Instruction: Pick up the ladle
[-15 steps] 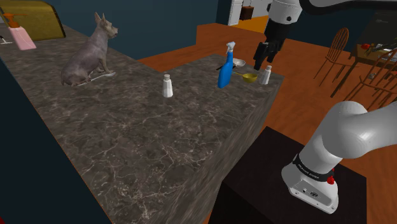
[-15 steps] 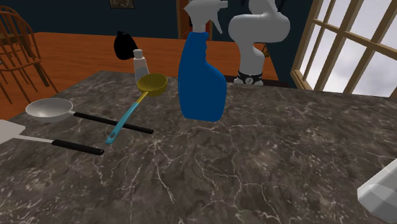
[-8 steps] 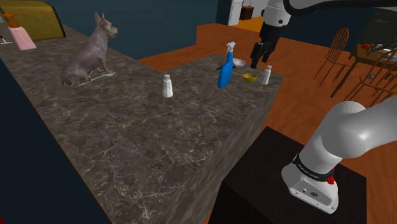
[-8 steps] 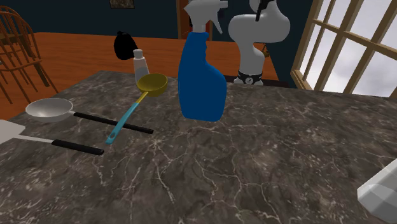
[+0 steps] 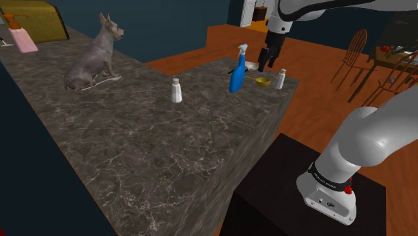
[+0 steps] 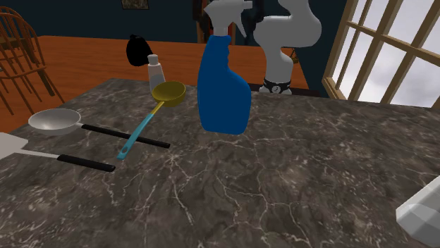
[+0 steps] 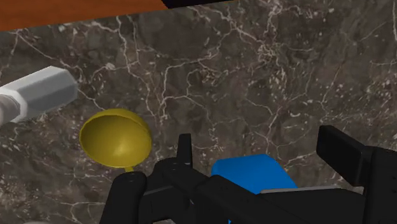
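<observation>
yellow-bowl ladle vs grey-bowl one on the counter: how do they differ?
The yellow-bowled ladle has a blue handle; the grey-bowled ladle has a black one. The yellow bowl lies by the white shaker, the grey bowl further to the second exterior view's left. Both lie flat on the dark veined counter, handles crossing.

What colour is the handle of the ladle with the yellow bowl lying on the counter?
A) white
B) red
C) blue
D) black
C: in the second exterior view the ladle has a blue handle running from its yellow bowl across the marble counter.
</observation>
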Controlling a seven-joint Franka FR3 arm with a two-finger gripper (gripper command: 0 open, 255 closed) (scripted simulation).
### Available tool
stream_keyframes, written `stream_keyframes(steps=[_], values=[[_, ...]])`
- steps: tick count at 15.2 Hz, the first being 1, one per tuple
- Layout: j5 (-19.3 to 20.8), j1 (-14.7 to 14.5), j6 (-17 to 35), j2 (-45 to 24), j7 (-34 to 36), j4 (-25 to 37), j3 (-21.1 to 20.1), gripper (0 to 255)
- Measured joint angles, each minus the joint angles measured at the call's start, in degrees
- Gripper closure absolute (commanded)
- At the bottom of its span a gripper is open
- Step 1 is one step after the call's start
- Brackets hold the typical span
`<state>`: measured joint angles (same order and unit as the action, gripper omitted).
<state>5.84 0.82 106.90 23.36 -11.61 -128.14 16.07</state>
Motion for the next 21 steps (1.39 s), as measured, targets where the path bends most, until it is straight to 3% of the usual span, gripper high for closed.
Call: stream_keyframes(steps=[8, 15, 21], values=[[-8.2, 0.6, 1.6, -19.5, -14.7, 13.0, 8.5, 0], [-18.0, 5.0, -1.2, -37.6, -26.2, 27.4, 10.9, 0], [-19.5, 5.7, 1.5, -40.4, -27.8, 26.6, 10.5, 0]])
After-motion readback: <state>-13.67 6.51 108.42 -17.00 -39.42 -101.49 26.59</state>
